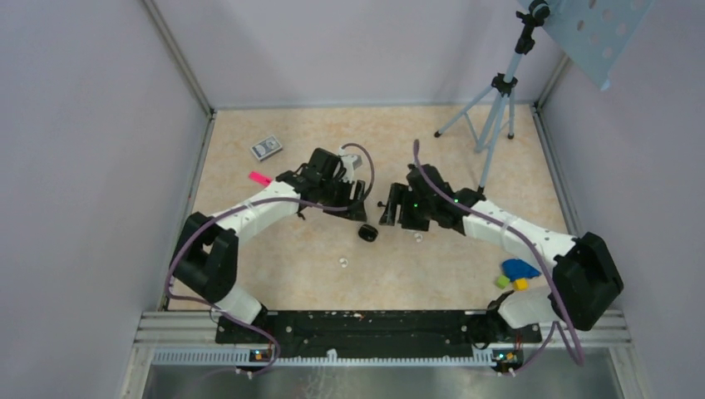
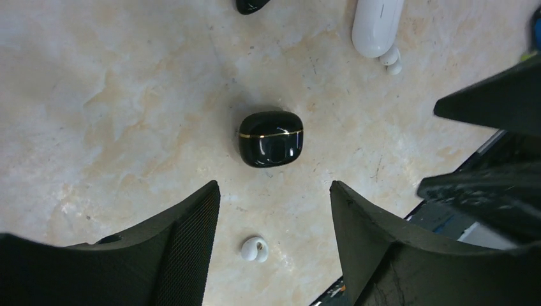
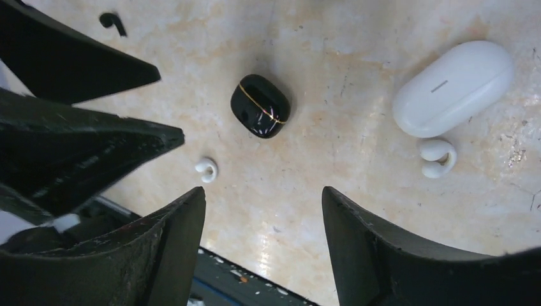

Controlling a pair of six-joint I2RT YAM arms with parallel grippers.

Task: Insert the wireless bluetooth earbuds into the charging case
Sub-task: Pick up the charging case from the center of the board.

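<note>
The white pill-shaped charging case lies shut on the table; it also shows at the top of the left wrist view. One white earbud lies right beside it. The other earbud lies apart, nearer the table's front edge. My left gripper is open and empty above the table, with that second earbud between its fingers in its view. My right gripper is open and empty, facing the left one. In the top view the right arm hides the case.
A glossy black case with a gold line lies between the grippers. A small black earbud lies beyond it. A grey patterned box and a pink item lie far left, a tripod far right, coloured blocks near right.
</note>
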